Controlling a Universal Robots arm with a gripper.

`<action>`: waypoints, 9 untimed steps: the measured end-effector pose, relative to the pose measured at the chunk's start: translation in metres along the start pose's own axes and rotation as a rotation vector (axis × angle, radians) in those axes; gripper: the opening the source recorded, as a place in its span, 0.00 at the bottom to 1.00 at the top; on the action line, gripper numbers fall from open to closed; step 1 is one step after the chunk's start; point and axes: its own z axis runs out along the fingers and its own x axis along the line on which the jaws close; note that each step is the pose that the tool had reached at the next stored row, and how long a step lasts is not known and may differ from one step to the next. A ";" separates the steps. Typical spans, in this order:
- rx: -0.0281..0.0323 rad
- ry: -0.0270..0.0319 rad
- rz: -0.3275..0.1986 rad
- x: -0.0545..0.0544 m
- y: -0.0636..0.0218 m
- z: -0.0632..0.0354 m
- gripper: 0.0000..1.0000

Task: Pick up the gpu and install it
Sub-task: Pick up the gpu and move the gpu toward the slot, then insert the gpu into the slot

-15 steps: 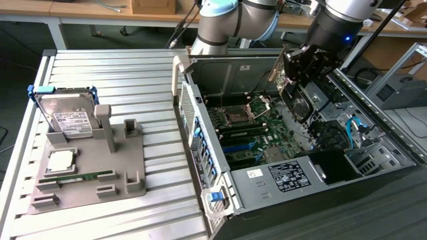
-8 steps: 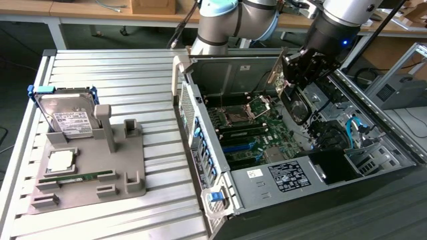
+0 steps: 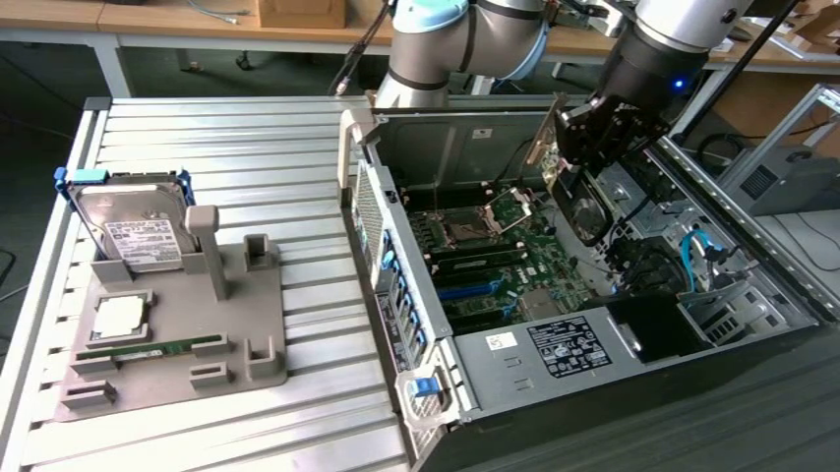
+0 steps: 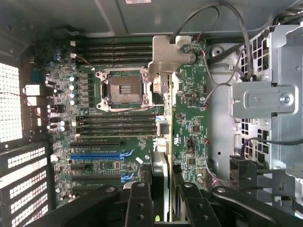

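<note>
Hanging clear above the motherboard [image 4: 113, 142], the gripper [image 4: 161, 191] clamps the gpu [image 4: 160, 165] edgewise.

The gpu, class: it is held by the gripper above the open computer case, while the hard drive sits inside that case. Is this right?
Not quite. The hard drive stands in the gray holder outside the computer case, at the exterior view's left. The rest holds: the gripper grips the gpu above the open case. The exterior view shows it.
</note>
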 end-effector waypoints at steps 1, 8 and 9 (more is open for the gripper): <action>0.0000 0.0000 0.000 0.000 0.0000 0.0000 0.27; 0.0002 0.0002 -0.008 0.000 0.0000 0.0000 0.27; 0.0003 0.0004 -0.017 0.000 0.0000 0.0000 0.27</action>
